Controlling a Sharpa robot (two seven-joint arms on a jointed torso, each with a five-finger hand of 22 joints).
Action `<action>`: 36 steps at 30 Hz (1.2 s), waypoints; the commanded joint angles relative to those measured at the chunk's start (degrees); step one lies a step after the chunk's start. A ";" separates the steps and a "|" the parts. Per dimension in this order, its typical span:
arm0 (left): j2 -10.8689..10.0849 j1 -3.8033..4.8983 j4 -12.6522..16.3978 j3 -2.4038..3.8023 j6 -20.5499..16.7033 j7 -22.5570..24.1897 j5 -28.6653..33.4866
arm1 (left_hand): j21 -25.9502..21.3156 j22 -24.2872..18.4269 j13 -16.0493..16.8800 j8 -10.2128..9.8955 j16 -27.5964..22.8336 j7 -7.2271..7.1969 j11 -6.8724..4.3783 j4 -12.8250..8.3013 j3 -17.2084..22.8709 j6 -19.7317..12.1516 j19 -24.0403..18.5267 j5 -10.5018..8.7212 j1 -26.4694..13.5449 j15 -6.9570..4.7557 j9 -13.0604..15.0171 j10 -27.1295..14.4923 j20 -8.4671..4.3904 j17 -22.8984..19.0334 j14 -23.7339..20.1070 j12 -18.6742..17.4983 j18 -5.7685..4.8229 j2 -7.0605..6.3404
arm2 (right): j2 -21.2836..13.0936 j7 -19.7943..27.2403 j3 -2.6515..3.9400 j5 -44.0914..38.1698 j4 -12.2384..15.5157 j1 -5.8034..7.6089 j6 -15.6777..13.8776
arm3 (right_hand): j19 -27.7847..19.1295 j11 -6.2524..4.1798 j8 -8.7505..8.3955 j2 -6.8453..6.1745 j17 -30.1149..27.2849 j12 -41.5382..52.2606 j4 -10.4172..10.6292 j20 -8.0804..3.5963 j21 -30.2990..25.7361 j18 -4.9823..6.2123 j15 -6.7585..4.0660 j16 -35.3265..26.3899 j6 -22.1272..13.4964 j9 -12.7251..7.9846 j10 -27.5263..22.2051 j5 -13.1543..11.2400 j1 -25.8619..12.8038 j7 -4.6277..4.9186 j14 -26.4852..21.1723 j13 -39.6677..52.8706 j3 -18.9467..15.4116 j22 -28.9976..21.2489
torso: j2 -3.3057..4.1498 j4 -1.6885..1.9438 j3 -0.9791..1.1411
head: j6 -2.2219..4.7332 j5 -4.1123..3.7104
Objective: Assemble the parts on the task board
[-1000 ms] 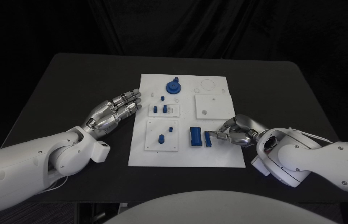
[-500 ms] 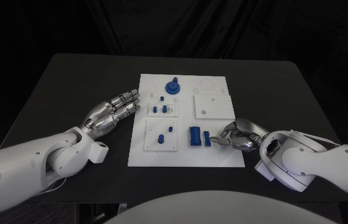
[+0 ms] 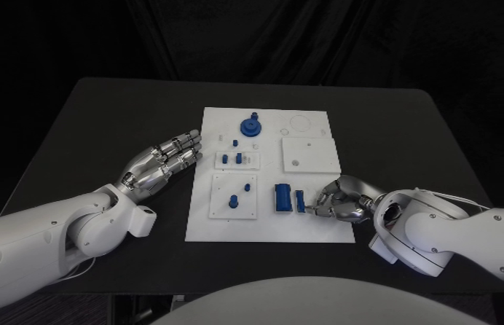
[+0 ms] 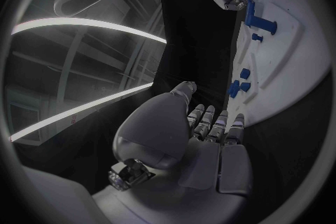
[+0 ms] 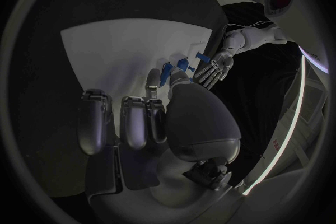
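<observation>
The white task board (image 3: 315, 223) lies mid-table. My right hand (image 3: 341, 200) is at its right edge, fingers curled, fingertips just beside a narrow blue piece (image 3: 301, 201) that lies beside a thicker blue block (image 3: 283, 197). The right wrist view shows a finger (image 5: 150, 79) reaching towards that blue piece (image 5: 166, 73). My left hand (image 3: 163, 163) hovers by the board's left edge, fingers straight and apart, holding nothing. A round blue part (image 3: 252, 126) stands at the board's far end. Small blue pegs (image 3: 237, 157) stand on a raised plate.
A square white plate (image 3: 310, 154) sits on the board's right half, two round outlines (image 3: 299, 124) beyond it. A lower-left plate (image 3: 235, 207) carries two small blue parts. Bare black table (image 3: 116, 114) surrounds the board.
My right hand has barely moved and its fingers are still closed beside the narrow blue piece. The left hand and the other parts have not moved.
</observation>
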 commanded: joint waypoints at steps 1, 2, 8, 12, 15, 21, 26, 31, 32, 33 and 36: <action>0.16 -0.10 0.05 0.04 0.46 0.58 0.09 | -0.20 0.03 0.08 0.09 0.21 -0.09 0.54 0.06 0.28 -0.15 -0.21 0.35 -0.13 0.43 0.04 -0.02 0.26 0.08 -0.12 0.20 -0.20 0.32 | 0.19 -1.48 -0.01 -0.35 -0.20 -0.16 1.46 | 2.84 -0.45 0.47 0.08 9.53 0.16 -0.45 -0.43 0.04 -0.15 -0.46 0.10 -0.36 0.23 5.96 0.46 0.85 -0.12 5.08 15.06 0.03 12.34 | 0.11 0.00 -0.02 | 0.00 0.00; 0.19 -0.10 0.03 0.04 0.47 0.57 0.09 | -0.20 0.03 0.08 0.09 0.21 -0.09 0.54 0.06 0.28 -0.15 -0.21 0.35 -0.13 0.43 0.04 -0.02 0.26 0.08 -0.12 0.20 -0.20 0.32 | 0.29 -1.49 -0.01 -0.35 -0.30 -0.16 1.45 | 2.84 -0.45 0.47 0.08 9.53 0.16 -0.45 -0.43 0.04 -0.15 -0.46 0.10 -0.36 0.23 5.96 0.46 0.85 -0.12 5.08 15.06 0.03 12.34 | 0.11 -0.01 -0.04 | 0.00 0.00; 0.31 -0.12 -0.05 0.04 0.56 0.53 0.09 | -0.21 0.02 0.08 0.09 0.20 -0.09 0.57 0.07 0.33 -0.17 -0.20 0.35 -0.15 0.45 0.03 -0.01 0.26 0.08 -0.13 0.21 -0.21 0.29 | 0.79 -1.44 0.00 -0.35 -0.72 -0.16 1.23 | 2.80 -0.52 0.89 0.34 9.46 0.16 -0.28 -0.49 -0.04 -0.13 -0.52 0.07 -0.27 0.51 5.96 0.56 1.10 -0.18 5.06 15.06 0.07 12.31 | 0.10 0.00 -0.04 | 0.00 0.03; 0.33 -0.14 -0.10 0.04 0.60 0.48 0.09 | -0.21 0.02 0.08 0.09 0.20 -0.09 0.57 0.07 0.33 -0.17 -0.20 0.35 -0.15 0.45 0.03 -0.01 0.26 0.08 -0.13 0.21 -0.21 0.29 | 1.06 -1.46 0.00 -0.35 -0.88 -0.16 1.12 | 2.77 -0.53 1.11 0.45 9.37 0.16 -0.02 -0.51 -0.11 -0.11 -0.54 0.03 -0.20 0.66 5.96 0.45 0.93 -0.20 5.04 15.06 -0.04 12.29 | 0.09 -0.06 -0.01 | 0.00 0.10; 0.27 -0.15 -0.09 0.04 0.62 0.44 0.09 | -0.21 0.02 0.08 0.09 0.20 -0.09 0.57 0.07 0.33 -0.17 -0.20 0.35 -0.15 0.45 0.03 -0.01 0.26 0.08 -0.13 0.21 -0.21 0.29 | 1.32 -1.55 0.00 -0.35 -1.01 -0.16 1.09 | 2.76 -0.56 1.31 0.56 9.32 0.16 0.15 -0.53 -0.13 -0.10 -0.55 0.01 -0.13 0.78 5.96 0.30 0.77 -0.23 5.03 15.06 -0.13 12.28 | 0.06 -0.06 -0.01 | 0.00 0.08; 0.30 -0.18 -0.13 0.04 0.66 0.41 0.09 | -0.21 0.02 0.08 0.09 0.20 -0.09 0.57 0.07 0.33 -0.17 -0.20 0.35 -0.15 0.45 0.03 -0.01 0.26 0.08 -0.13 0.21 -0.21 0.29 | 1.77 -1.69 0.00 -0.35 -1.38 -0.16 1.25 | 2.70 -0.67 1.70 0.85 9.21 0.16 0.10 -0.57 -0.26 -0.07 -0.62 -0.04 0.03 1.04 5.96 0.28 1.05 -0.39 5.01 15.06 -0.05 12.23 | 0.04 -0.07 -0.01 | 0.00 0.16; 0.39 -0.22 -0.19 0.04 0.77 0.40 0.09 | -0.21 0.02 0.08 0.09 0.20 -0.09 0.57 0.07 0.33 -0.17 -0.20 0.35 -0.15 0.45 0.03 -0.01 0.26 0.08 -0.13 0.21 -0.21 0.29 | 2.23 -1.78 0.00 -0.35 -1.72 -0.16 1.89 | 2.69 -0.91 2.28 1.19 9.06 0.16 -0.37 -0.75 -0.30 -0.06 -0.82 -0.11 -0.19 1.53 5.96 0.34 2.58 -0.66 4.98 15.06 0.30 12.22 | 0.04 -0.04 -0.02 | 0.00 0.23; 0.44 -0.26 -0.23 0.04 0.81 0.39 0.08 | -0.22 0.00 0.09 0.08 0.23 -0.09 0.63 0.09 0.43 -0.19 -0.18 0.36 -0.17 0.49 0.03 -0.01 0.26 0.08 -0.11 0.25 -0.25 0.28 | 2.68 -1.99 0.01 -0.35 -1.93 -0.16 3.25 | 2.62 -1.18 2.58 1.21 8.84 0.16 -1.90 -1.01 -0.44 -0.03 -1.08 -0.21 -0.69 1.84 5.96 2.07 6.35 -0.93 4.94 15.06 1.26 12.18 | 0.05 -0.01 -0.02 | 0.00 0.19; 0.45 -0.27 -0.23 0.04 0.82 0.39 0.08 | -0.22 0.00 0.09 0.08 0.23 -0.09 0.63 0.09 0.43 -0.19 -0.18 0.36 -0.17 0.49 0.03 -0.01 0.26 0.08 -0.11 0.25 -0.25 0.28 | 2.76 -2.02 0.01 -0.35 -1.97 -0.16 3.51 | 2.59 -1.24 2.42 1.12 8.70 0.16 -2.71 -1.09 -0.53 -0.01 -1.16 -0.27 -0.96 1.77 5.96 3.66 7.97 -0.98 4.91 15.06 1.80 12.15 | 0.05 -0.01 -0.02 | 0.00 0.23; 0.45 -0.28 -0.23 0.04 0.83 0.39 0.08 | -0.22 0.00 0.09 0.08 0.23 -0.09 0.63 0.09 0.43 -0.19 -0.18 0.36 -0.17 0.49 0.03 -0.01 0.26 0.08 -0.11 0.25 -0.25 0.28 | 2.83 -2.04 0.01 -0.35 -2.01 -0.16 3.75 | 2.59 -1.23 2.36 1.05 8.70 0.16 -2.87 -1.10 -0.52 -0.02 -1.16 -0.28 -1.00 1.72 5.96 4.07 8.32 -0.95 4.91 15.06 1.90 12.16 | 0.05 -0.01 -0.02 | 0.00 0.25; 0.42 -0.31 -0.22 0.04 0.83 0.39 0.08 | -0.22 0.00 0.09 0.08 0.23 -0.09 0.63 0.09 0.43 -0.19 -0.18 0.36 -0.17 0.49 0.03 -0.01 0.26 0.08 -0.11 0.25 -0.25 0.28 | 2.92 -2.05 0.01 -0.36 -2.07 -0.16 4.23 | 2.56 -1.21 2.10 0.78 8.55 0.16 -3.64 -1.14 -0.58 -0.01 -1.16 -0.34 -1.17 1.52 5.96 5.59 9.83 -0.91 4.88 15.06 2.46 12.14 | 0.06 -0.01 -0.04 | 0.00 0.30</action>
